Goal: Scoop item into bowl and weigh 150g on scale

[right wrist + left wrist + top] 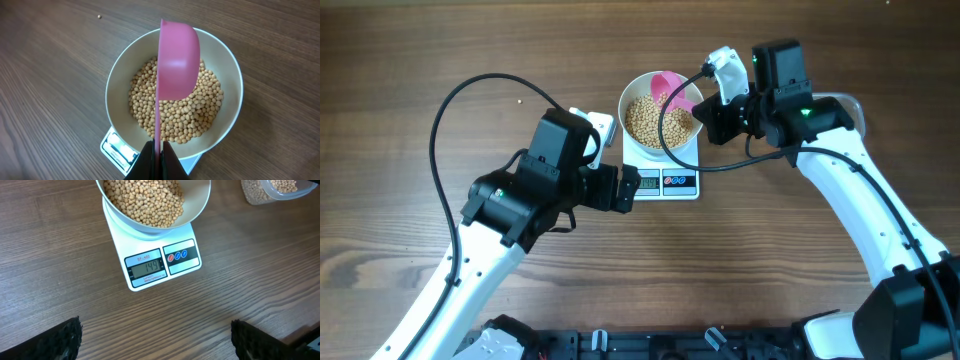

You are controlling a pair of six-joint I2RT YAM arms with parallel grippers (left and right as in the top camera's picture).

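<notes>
Your left gripper (pixel 628 188) sits wide open near the scale (pixel 665 182), grasping nothing. Display reads 149. The bowl (pixel 632 100) is on the scale, with the beans (pixel 645 120) piled inside. A pink scoop (pixel 177 55) is turned on edge above them, its handle clenched in your right gripper (pixel 159 155).

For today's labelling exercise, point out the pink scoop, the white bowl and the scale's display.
pink scoop (pixel 177 55): right wrist view, on the rounded back of its cup.
white bowl (pixel 119 85): right wrist view, on its bare left inner wall.
scale's display (pixel 150 268): left wrist view, on the grey LCD panel.
</notes>
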